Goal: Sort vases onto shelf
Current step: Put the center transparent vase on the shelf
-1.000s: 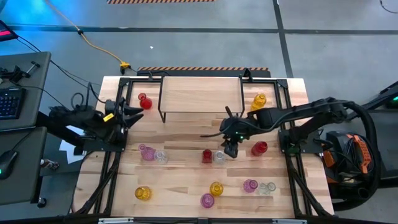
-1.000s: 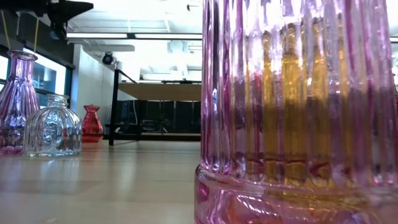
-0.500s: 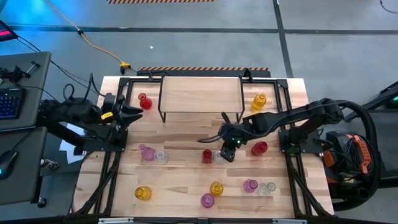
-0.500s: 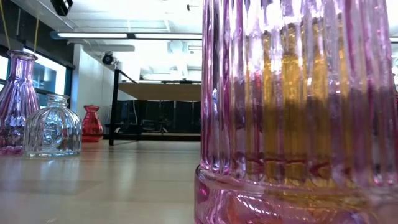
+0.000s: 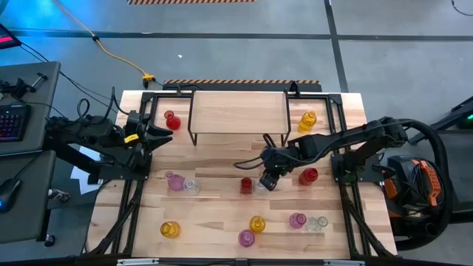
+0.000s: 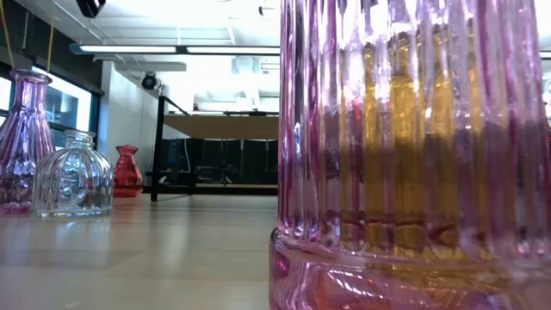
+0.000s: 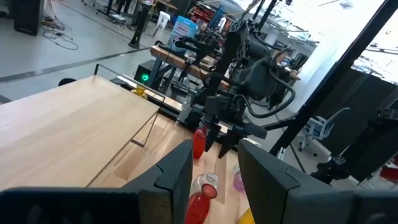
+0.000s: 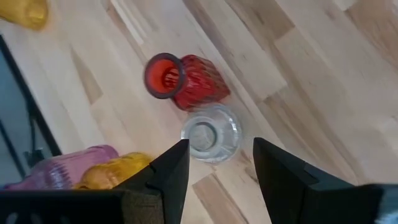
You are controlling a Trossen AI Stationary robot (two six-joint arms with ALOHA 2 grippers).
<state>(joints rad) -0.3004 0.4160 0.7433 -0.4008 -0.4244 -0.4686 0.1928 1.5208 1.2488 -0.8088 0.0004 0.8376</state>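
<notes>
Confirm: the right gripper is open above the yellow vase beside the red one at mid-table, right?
Not quite. The right gripper is open above a clear vase, not a yellow one; it stands beside the red vase. The right wrist view shows this.

Dark jointed arms [image 5: 347, 137], black cables

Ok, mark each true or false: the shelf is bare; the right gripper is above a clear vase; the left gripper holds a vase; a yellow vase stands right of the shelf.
1. The shelf is bare. True.
2. The right gripper is open above a clear vase. True.
3. The left gripper holds a vase. False: it waits at the table's left edge, holding nothing.
4. A yellow vase stands right of the shelf. True.
5. The clear vase stands alone. False: a red vase is right beside it.
</notes>
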